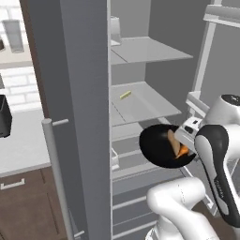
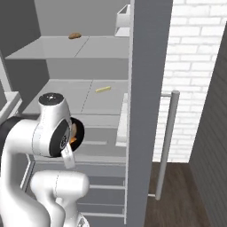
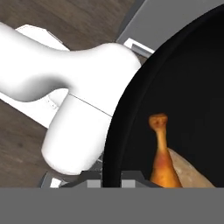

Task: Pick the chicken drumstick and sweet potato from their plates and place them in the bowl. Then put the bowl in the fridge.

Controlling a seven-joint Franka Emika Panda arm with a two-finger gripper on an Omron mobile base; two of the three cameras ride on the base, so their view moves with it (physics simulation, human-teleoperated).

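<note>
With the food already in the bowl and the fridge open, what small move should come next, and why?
Probably carry the bowl forward over a shelf of the fridge before lowering it. The claw is shut on the bowl's rim, the drumstick and sweet potato lie inside, and the bowl hangs in front of the open shelves, tilted, not resting on any.

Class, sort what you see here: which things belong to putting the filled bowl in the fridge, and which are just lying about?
Belong to the job:
bowl, gripped at its rim by the hand
chicken drumstick
sweet potato
fridge

Just lying about:
yellow stick on a fridge shelf
brown lump on the upper shelf
</note>
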